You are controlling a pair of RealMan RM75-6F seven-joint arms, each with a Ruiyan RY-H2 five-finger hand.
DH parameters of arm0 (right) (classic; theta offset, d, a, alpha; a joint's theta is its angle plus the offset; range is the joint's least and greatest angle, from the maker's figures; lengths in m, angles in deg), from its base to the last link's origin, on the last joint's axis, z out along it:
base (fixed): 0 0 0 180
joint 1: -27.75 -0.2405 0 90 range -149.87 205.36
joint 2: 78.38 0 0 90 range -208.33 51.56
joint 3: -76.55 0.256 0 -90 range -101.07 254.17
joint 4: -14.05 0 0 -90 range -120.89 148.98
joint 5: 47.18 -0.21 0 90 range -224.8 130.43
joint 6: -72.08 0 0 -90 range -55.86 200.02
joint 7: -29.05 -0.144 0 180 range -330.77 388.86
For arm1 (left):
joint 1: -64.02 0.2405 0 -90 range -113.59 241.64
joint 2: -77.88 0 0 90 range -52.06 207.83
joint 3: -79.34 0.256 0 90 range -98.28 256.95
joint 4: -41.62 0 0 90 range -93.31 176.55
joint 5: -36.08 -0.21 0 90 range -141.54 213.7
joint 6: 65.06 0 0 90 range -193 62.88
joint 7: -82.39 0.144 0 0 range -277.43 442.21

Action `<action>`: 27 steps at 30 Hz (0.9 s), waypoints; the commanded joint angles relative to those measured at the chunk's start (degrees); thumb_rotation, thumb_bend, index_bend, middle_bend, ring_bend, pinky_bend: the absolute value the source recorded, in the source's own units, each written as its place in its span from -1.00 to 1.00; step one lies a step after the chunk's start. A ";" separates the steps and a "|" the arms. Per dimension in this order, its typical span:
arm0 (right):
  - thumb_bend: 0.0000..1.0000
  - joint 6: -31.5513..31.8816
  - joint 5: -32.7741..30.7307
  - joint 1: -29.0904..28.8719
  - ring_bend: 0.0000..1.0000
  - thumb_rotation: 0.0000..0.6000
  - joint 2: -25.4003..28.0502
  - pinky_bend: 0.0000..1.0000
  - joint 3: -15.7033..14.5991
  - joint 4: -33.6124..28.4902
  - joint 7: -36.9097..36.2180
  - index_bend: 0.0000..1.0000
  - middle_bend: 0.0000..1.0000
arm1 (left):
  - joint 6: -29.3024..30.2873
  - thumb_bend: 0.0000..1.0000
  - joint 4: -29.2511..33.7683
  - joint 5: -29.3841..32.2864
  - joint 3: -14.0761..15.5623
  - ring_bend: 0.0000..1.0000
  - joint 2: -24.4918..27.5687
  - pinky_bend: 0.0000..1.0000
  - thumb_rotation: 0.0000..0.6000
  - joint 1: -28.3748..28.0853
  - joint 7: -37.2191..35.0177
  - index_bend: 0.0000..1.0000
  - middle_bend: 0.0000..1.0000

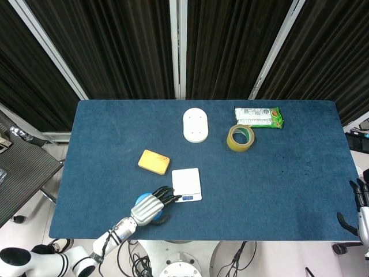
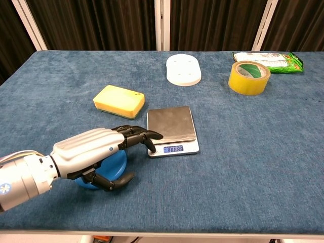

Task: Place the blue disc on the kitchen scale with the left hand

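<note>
My left hand [image 2: 93, 152] lies low over the blue disc [image 2: 109, 163], which sits flat on the table [image 2: 243, 167] near the front edge, just left of the kitchen scale [image 2: 172, 130]. My fingers [image 2: 135, 135] reach forward, slightly apart, their dark tips touching the scale's front left corner; my thumb curls under beside the disc's near rim, and I cannot tell whether I actually grip it. The scale's display is lit. Behind my hand sits a yellow sponge [image 2: 118, 101]. Further back lie a white oval plate [image 2: 183, 70], a yellow tape roll [image 2: 248, 77] and a green packet [image 2: 268, 60]. My right hand [image 1: 361, 199] shows only at the far right edge, its fingers unclear
</note>
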 commanded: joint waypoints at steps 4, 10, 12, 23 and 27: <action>-0.57 -0.04 -0.01 0.04 -1.00 1.00 -0.05 -1.00 -0.02 0.20 -0.22 -1.00 -1.00 | 0.36 -0.03 0.34 0.06 -0.05 -1.00 0.28 -1.00 0.93 0.04 0.10 -0.87 -0.55; -0.56 0.29 0.32 0.06 -1.00 1.00 -0.10 -1.00 -0.05 0.21 -0.34 -1.00 -1.00 | 2.05 -0.03 3.29 -0.65 -0.17 -1.00 1.94 -1.00 0.93 0.13 -0.47 -0.88 -0.58; -0.56 0.42 0.37 0.09 -1.00 1.00 -0.06 -1.00 -0.02 0.13 -0.36 -1.00 -1.00 | 4.03 -0.04 4.68 -1.66 -0.41 -1.00 2.91 -1.00 0.95 0.31 -0.95 -0.87 -0.61; -0.56 0.51 0.48 0.14 -1.00 1.00 -0.11 -1.00 -0.06 0.23 -0.54 -1.00 -1.00 | 5.29 -0.45 11.25 -0.56 0.39 -1.00 9.17 -1.00 1.00 1.89 3.76 -0.88 -0.79; -0.55 0.60 0.54 0.14 -1.00 1.00 -0.06 -1.00 -0.04 0.20 -0.51 -1.00 -1.00 | 2.61 -0.71 12.08 3.50 0.43 -1.00 9.95 -1.00 1.00 2.79 6.12 -0.91 -0.85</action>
